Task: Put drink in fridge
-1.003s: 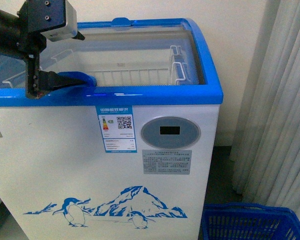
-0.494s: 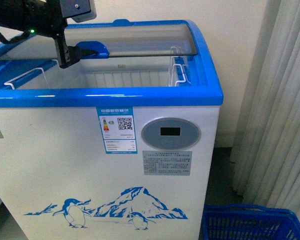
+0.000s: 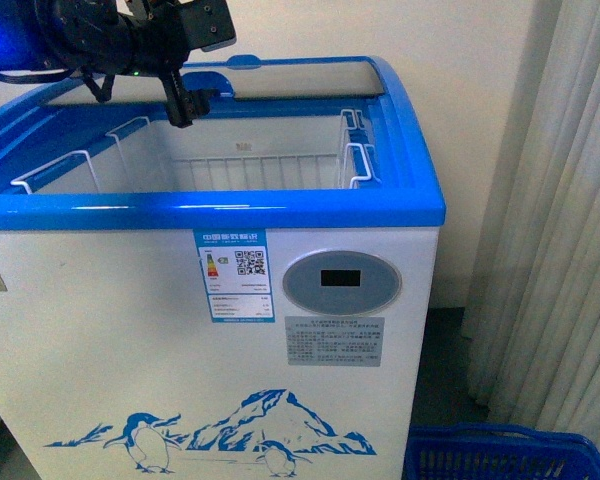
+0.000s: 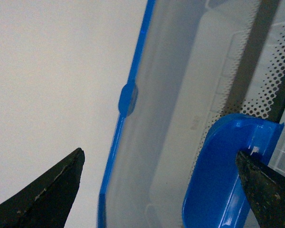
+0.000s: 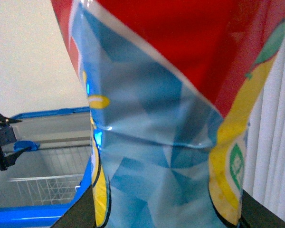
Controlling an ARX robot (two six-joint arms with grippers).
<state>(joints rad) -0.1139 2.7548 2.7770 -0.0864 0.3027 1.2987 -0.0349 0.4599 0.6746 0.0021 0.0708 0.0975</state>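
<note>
Fridge (image 3: 310, 330) stands open, glass lid (image 3: 300, 75) at the back — left gripper (image 4: 159, 156) spread wide at its handle (image 4: 218, 175); right gripper (image 5: 168, 216) clamps the drink (image 5: 156, 118), not yet inside.

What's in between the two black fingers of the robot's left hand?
The left wrist view shows the fridge lid's blue handle between the left gripper's fingers, close up against one finger, with the other finger well clear of it.

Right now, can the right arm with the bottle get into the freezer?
Probably yes. The bottle is in the right arm's jaws, the glass lid is slid back, and the freezer stands open above the wire baskets. Only the left arm, at the lid handle, hangs over the back.
</note>
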